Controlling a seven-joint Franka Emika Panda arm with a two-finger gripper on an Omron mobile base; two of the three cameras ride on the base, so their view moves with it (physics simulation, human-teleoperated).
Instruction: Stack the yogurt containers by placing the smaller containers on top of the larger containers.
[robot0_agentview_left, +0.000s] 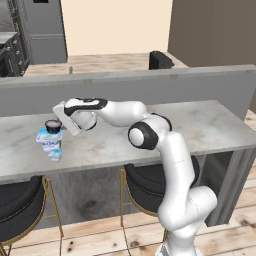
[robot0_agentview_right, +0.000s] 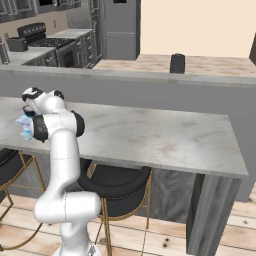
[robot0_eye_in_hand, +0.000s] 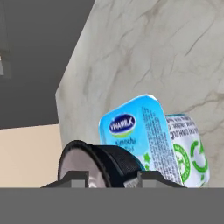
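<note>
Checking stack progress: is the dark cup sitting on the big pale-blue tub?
Not yet. The left base view shows the dark cup held over the pale-blue tub, not yet resting on it; the hand view also has the cup between the fingers, over the tub's lid.

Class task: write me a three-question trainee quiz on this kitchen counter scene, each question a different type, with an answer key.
1. True or false: the dark round cup sits on the pale-blue-and-white tub.
2. Which stands nearest the counter's front edge? A) tub B) tiny pale-blue pack C) cup
3. Fill in: the end effector is closed on the ____.

Key: 1 false; 2 B; 3 dark round cup.
</note>
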